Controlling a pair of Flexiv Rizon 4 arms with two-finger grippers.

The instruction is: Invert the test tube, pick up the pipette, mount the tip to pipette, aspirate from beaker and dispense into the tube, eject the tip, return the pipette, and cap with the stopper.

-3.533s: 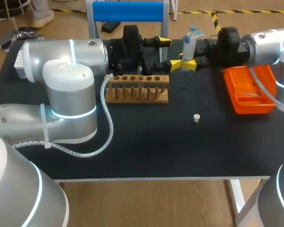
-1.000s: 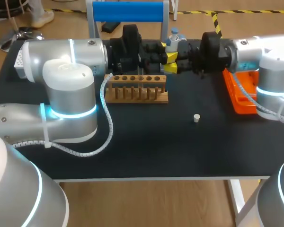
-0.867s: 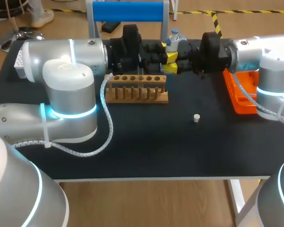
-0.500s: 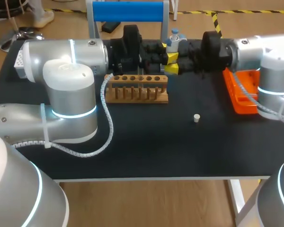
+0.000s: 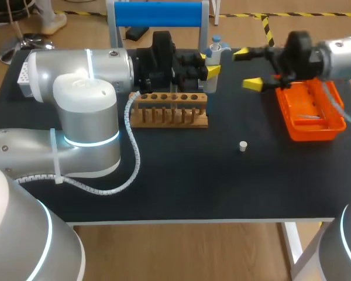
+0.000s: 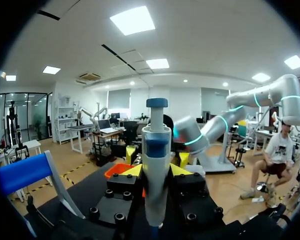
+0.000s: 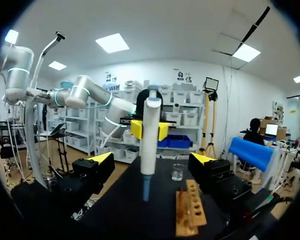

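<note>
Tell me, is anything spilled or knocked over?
Nothing is spilled or tipped. The little white stopper lies alone on the table, apart from the wooden rack; the pipette stands upright in the left tool.

A black desk (image 5: 181, 175) carries a wooden rack (image 5: 171, 109) with a row of holes along its top, towards the far side. An orange tray (image 5: 316, 133) lies well apart to its right. A blue bar (image 5: 158, 14) on a metal frame stands behind the rack.
</note>
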